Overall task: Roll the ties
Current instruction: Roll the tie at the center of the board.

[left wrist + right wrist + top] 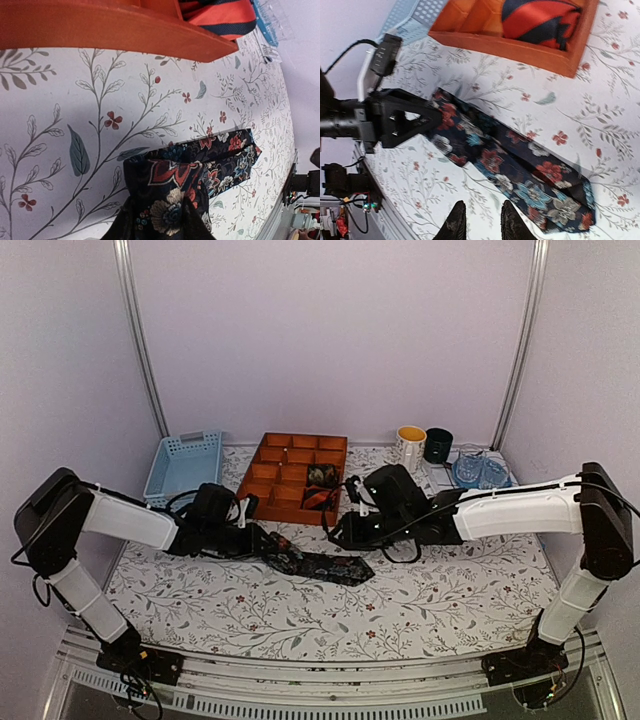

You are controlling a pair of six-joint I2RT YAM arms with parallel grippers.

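A dark floral tie (320,562) lies flat on the flowered tablecloth, running from my left gripper (248,532) toward the middle. My left gripper (167,215) is closing on the tie's narrow end (172,185), which is folded over on itself. In the right wrist view the tie (520,170) runs diagonally and the left gripper (405,122) is at its far end. My right gripper (481,220) is open and empty, just beside the tie's wide end; it also shows in the top view (336,532). A red-and-black rolled tie (540,20) and another dark coil (322,475) sit in compartments of the orange tray (262,483).
A light blue basket (183,465) stands at the back left beside the tray. A white mug (410,447), a dark mug (437,445) and a clear blue dish (480,470) stand at the back right. The tray's front wall (100,35) is close behind the tie.
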